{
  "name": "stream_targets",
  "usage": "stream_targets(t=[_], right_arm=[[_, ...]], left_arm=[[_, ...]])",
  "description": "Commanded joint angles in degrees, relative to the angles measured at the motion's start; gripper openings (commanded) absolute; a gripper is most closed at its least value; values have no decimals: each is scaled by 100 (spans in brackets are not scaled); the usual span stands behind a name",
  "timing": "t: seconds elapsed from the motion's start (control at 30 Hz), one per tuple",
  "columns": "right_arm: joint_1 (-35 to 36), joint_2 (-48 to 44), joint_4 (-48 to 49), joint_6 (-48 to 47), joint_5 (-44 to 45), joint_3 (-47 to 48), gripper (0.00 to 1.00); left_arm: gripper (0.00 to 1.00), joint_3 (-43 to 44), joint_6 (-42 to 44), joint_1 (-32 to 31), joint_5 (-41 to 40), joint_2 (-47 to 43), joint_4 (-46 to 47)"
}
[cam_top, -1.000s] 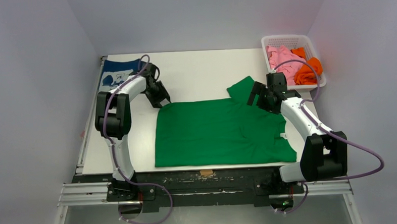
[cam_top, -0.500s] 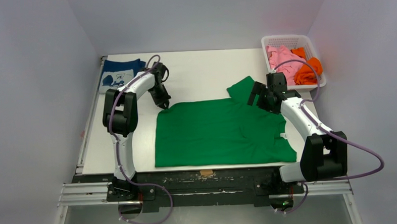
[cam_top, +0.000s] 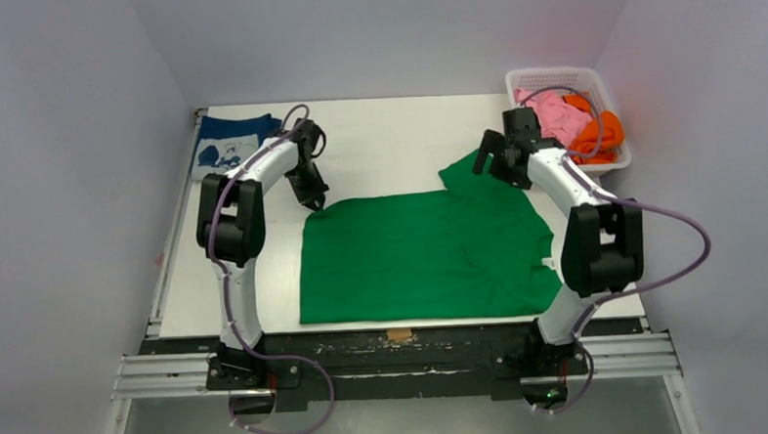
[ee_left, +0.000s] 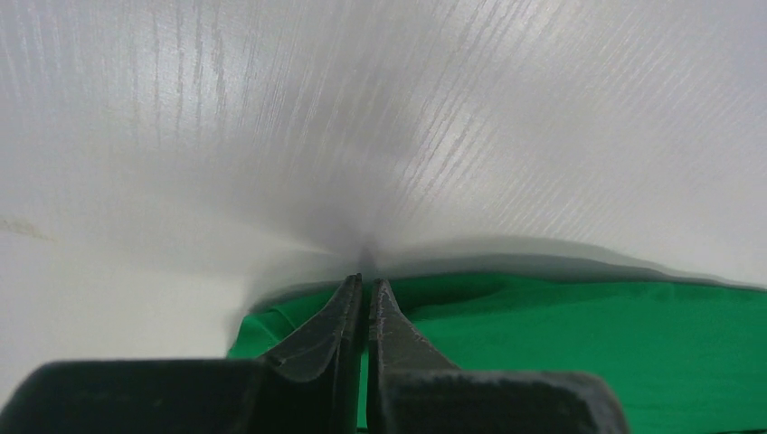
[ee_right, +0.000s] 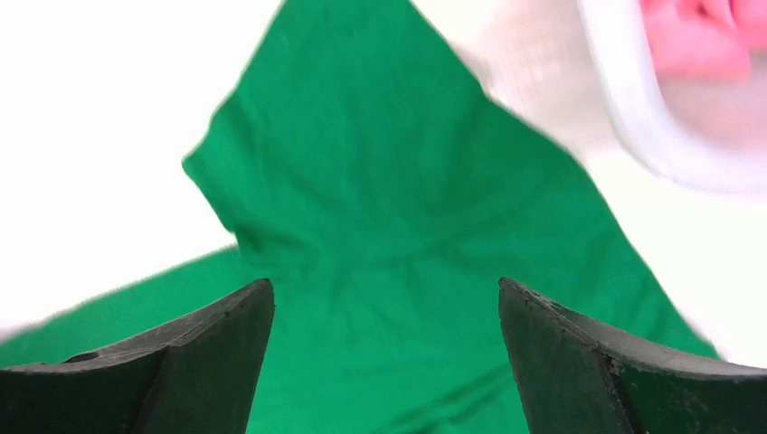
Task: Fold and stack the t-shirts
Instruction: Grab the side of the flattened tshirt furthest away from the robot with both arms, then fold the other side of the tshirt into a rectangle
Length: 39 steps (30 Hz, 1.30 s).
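The bright green t-shirt (cam_top: 421, 254) lies spread flat in the middle of the table. My left gripper (cam_top: 313, 201) is at its far left corner. In the left wrist view the gripper (ee_left: 366, 282) is shut, tips pinching the slightly raised edge of the green cloth (ee_left: 579, 334). My right gripper (cam_top: 491, 163) hovers open over the shirt's far right sleeve (cam_top: 468, 169). In the right wrist view the gripper (ee_right: 384, 289) has its jaws wide apart with the sleeve (ee_right: 362, 163) between them, not touching. The navy t-shirt with a white print (cam_top: 228, 145) lies folded at the far left.
A white basket (cam_top: 550, 74) at the far right corner holds a pink t-shirt (cam_top: 564, 117) and an orange t-shirt (cam_top: 594, 141); its rim (ee_right: 633, 108) shows close by in the right wrist view. A small tan tab (cam_top: 399, 334) sits on the front rail.
My left gripper stayed at the green shirt's far left corner and closed there. My right arm swung farther back, now over the sleeve near the basket.
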Motion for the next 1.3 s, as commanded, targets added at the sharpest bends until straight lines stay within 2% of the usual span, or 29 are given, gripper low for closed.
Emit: stream_targets(t=[0.0,0.33,0.43,0.63,0.7,0.8,0.93,1.07,1.17,1.27], right_arm=[[51,964,91,-104,392,1198,90],[264,3811,-801,-354,1219,4730,81],[314,4274,-904,-433,1375,5237,77],[369,4429,-881,-511,1591,4928,69],[374,4363,-887,-502,1654,4740,60],[375,4116,-722,-403,1696,4293,40],[375,3762,-428,-281,1696,3780,22],[383,3515,-321,-279,1690,3705,2],[421,3025,-69,-430,1664,3406,0],[469,2287,274,-613,1516,2692,0]], left_arm=[[0,59,160,17,-47,-462,-9],[0,199,149,13,-110,-593,-115],[0,316,164,13,-95,-550,-212],[0,264,150,13,-85,-595,-231],[0,271,157,14,-79,-594,-238],[0,245,151,13,-76,-607,-253],[0,184,160,18,-91,-673,-238],[0,159,194,13,-70,-749,-230],[0,15,195,13,-53,-920,-170],[0,-262,203,5,-26,-1173,-34]])
